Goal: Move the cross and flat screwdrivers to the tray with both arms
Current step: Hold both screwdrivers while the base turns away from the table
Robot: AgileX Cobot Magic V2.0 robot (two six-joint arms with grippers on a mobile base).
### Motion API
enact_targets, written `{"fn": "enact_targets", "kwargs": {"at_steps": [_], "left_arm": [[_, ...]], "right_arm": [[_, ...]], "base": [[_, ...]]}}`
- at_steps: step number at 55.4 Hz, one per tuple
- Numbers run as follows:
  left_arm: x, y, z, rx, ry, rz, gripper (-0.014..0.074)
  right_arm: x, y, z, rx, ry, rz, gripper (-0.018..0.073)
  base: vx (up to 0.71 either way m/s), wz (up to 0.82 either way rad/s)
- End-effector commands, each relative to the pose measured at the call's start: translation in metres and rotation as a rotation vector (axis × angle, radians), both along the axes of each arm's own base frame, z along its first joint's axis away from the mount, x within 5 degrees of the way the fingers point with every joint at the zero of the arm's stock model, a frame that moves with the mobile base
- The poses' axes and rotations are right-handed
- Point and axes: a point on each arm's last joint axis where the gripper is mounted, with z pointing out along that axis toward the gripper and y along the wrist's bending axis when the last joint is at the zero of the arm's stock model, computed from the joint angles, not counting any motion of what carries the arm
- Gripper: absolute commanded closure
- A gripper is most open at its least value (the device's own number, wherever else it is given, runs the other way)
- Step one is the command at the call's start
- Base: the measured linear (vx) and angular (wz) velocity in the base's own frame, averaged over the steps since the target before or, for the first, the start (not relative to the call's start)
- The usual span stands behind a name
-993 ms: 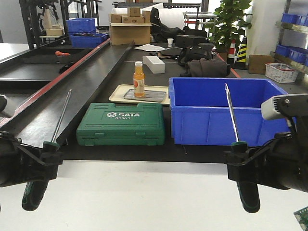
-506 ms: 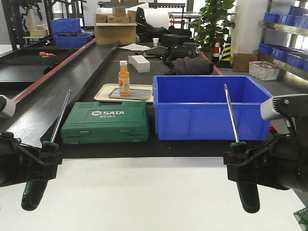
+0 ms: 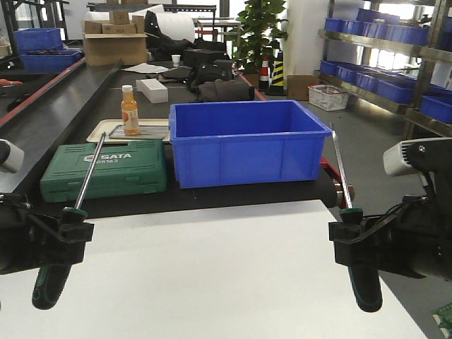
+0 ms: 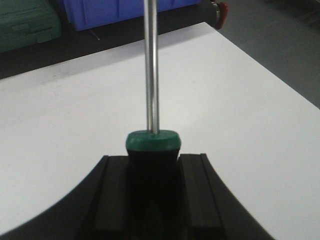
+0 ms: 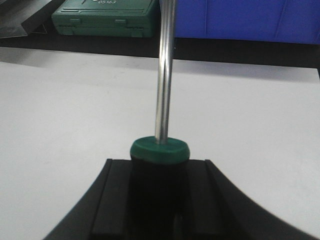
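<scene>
My left gripper (image 3: 68, 230) is shut on a screwdriver (image 3: 88, 173) with a black-and-green handle, its steel shaft pointing up and away. My right gripper (image 3: 347, 232) is shut on the other screwdriver (image 3: 339, 166), held the same way. Both hang over the white table (image 3: 212, 268). In the left wrist view the jaws (image 4: 152, 161) clamp the handle below its green collar (image 4: 152, 141). The right wrist view shows the same grip (image 5: 159, 164) on its green collar (image 5: 160, 149). The grey metal tray (image 3: 154, 130) lies far back on the dark bench, inside a cream tray, behind the green case.
A deep blue bin (image 3: 244, 141) and a green SATA case (image 3: 106, 169) stand on the dark bench beyond the white table. An orange bottle (image 3: 129, 111) stands on the grey tray. Shelves with blue bins line the right wall (image 3: 395, 63).
The whole background has slid left in view: the blue bin, green case and trays now sit further left. Both grippers keep the same hold on their screwdrivers.
</scene>
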Motion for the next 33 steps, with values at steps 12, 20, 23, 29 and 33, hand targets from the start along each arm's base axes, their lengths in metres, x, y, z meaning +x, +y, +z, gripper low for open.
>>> {"fn": "enact_targets", "kwargs": {"at_steps": [12, 20, 23, 29, 33], "left_arm": [[-0.0024, 0.0011, 0.0226, -0.061, -0.112, 0.030, 0.0594], [-0.0024, 0.0010, 0.0225, -0.060, -0.111, 0.030, 0.0594], [-0.0024, 0.0010, 0.0225, -0.060, -0.111, 0.030, 0.0594], [-0.0024, 0.0010, 0.0225, -0.060, -0.111, 0.030, 0.0594], [-0.0024, 0.0010, 0.0225, -0.060, -0.111, 0.030, 0.0594]], "right_arm": [[-0.0018, -0.0028, 0.0236, 0.040, -0.133, -0.025, 0.0567], [-0.0018, -0.0028, 0.0236, 0.040, -0.133, -0.025, 0.0567], [-0.0018, -0.0028, 0.0236, 0.040, -0.133, -0.025, 0.0567], [-0.0018, -0.0028, 0.0236, 0.040, -0.133, -0.025, 0.0567], [-0.0018, -0.0028, 0.0236, 0.040, -0.133, -0.025, 0.0567]], "base": [[-0.26, -0.29], [-0.27, -0.44], [-0.27, -0.53], [-0.26, -0.62], [-0.24, -0.69]]}}
